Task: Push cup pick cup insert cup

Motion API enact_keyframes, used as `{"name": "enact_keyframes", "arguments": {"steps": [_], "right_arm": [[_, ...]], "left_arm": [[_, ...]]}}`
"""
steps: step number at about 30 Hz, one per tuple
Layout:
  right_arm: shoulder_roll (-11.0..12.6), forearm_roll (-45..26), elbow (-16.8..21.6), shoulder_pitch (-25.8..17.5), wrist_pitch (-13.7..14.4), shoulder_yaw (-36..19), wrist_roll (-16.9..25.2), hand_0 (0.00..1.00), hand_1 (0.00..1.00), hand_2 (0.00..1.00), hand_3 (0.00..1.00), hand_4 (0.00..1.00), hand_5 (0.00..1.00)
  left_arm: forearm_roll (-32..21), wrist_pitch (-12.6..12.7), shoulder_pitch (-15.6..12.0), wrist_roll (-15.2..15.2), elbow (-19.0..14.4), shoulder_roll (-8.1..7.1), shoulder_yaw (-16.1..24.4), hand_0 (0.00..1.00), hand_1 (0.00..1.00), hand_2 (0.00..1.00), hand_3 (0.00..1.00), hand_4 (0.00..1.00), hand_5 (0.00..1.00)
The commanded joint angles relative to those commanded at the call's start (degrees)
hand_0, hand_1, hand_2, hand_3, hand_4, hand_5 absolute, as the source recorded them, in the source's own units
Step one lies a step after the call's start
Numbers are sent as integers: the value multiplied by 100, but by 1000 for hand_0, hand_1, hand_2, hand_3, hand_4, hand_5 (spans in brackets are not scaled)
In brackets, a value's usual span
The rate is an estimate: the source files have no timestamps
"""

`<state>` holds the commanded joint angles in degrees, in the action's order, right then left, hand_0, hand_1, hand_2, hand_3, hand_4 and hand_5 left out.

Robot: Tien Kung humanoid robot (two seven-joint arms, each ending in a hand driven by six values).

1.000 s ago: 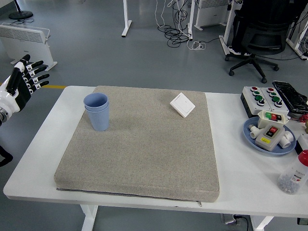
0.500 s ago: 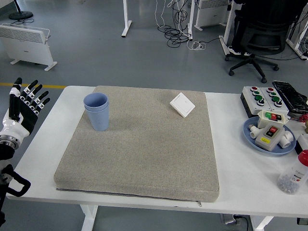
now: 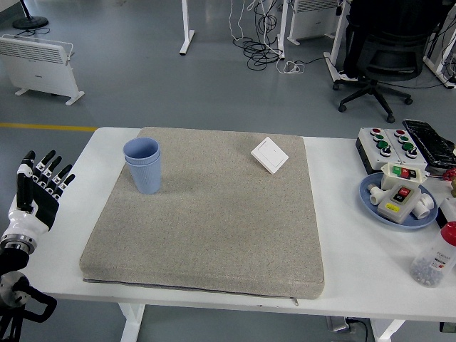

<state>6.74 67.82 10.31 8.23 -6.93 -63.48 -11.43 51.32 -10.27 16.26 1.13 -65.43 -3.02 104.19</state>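
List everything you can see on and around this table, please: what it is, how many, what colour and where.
cups: two nested, blue, upright on the mat's far left
mat: one, grey, covering the table's middle
switch plate: one, white, on the mat's far right
table: one, white
button box: one, white with red and green buttons, far right
plate: one, blue, right side, holding small button units
bottle: one, clear with red cap, near right edge
office chair: one, black, on the floor beyond
heater: one, white, floor far left
left hand: one, black and white, fingers spread, at the table's left edge
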Motion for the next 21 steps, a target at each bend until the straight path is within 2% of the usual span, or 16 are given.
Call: {"name": "enact_keyframes", "arguments": {"steps": [6, 8, 9, 13, 21], "right_arm": [[7, 31, 0, 11, 0, -37, -4, 773, 679, 674, 566, 127, 473], [10, 44, 0, 17, -1, -47, -5, 773, 679, 674, 566, 127, 473], [11, 50, 0, 20, -1, -50, -6, 773, 678, 673, 566, 127, 474], [13, 89, 0, 21, -6, -65, -14, 773, 678, 673, 566, 127, 474], [26, 112, 0, 27, -13, -66, -18, 773, 678, 673, 567, 127, 475]], "left_arm": [[12, 44, -389, -35, -351, 266, 48, 883, 894, 983, 921, 648, 998], [-47, 85, -483, -74, -425, 298, -5, 883, 894, 983, 921, 648, 998], [-83, 106, -516, -93, -450, 302, -29, 876, 885, 957, 898, 648, 998], [-300, 271, -697, -85, -674, 302, -131, 876, 885, 957, 898, 648, 998], [-219, 356, -701, -60, -681, 302, -144, 873, 881, 952, 892, 646, 998]]}}
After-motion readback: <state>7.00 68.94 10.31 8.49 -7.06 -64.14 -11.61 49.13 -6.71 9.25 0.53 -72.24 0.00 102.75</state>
